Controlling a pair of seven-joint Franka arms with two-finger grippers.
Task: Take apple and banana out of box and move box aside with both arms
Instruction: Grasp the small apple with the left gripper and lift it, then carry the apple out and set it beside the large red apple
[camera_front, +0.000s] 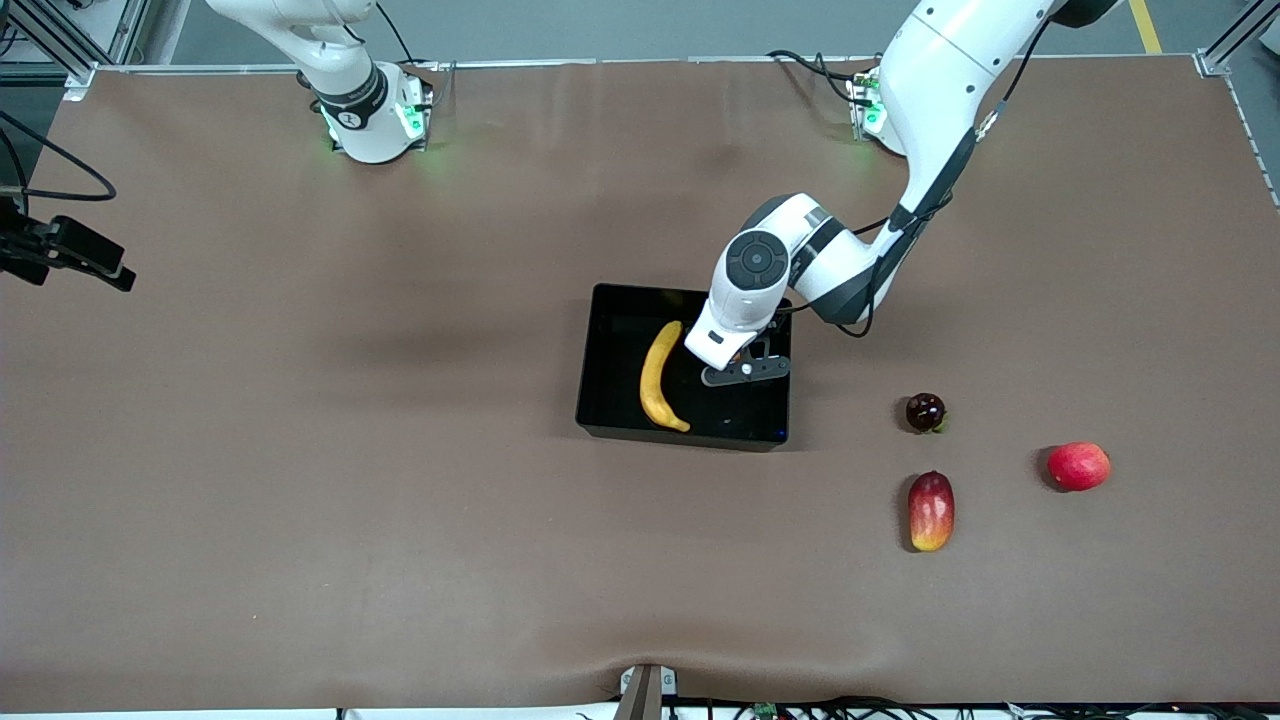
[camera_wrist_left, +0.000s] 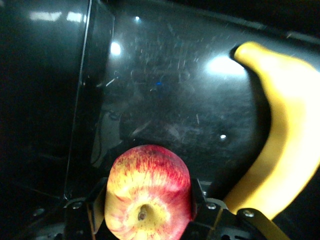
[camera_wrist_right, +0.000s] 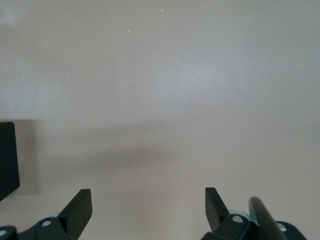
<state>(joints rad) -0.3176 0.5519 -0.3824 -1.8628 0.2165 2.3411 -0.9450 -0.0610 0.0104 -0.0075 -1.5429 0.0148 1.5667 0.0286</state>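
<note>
**Left gripper inside the box, apple between its fingers; right arm waiting**

The apple (camera_wrist_left: 148, 192) is shown only by the left wrist view: red with yellow patches, stem end up toward the camera, set between the two fingers (camera_wrist_left: 96, 204) of the left gripper (camera_wrist_left: 148, 210), with a finger close against each side. It is gripped. In the front view the apple is almost wholly hidden under the left wrist.

The left arm is seen reaching from its base down into the black box (camera_front: 600, 300), its gripper (camera_front: 742, 368) low over the box floor at the end toward the left arm. The banana (camera_front: 658, 378) lies on the floor of the box beside the gripper, toward the right arm's end; in the left wrist view it is cut off at the frame edge.

The right gripper (camera_wrist_right: 148, 207) is recorded at the left edge of the front view and by its own wrist view, jaws wide and empty, over the bare brown table (camera_front: 300, 500); a black corner is cut off at that picture's edge. In the front view only the two ends of the right arm are seen.

Three further fruits lie on the table toward the left arm's end: a dark round fruit (camera_front: 925, 411), a red-and-yellow oblong fruit (camera_front: 931, 510) nearer the camera, and a red fruit (camera_front: 1078, 466).
</note>
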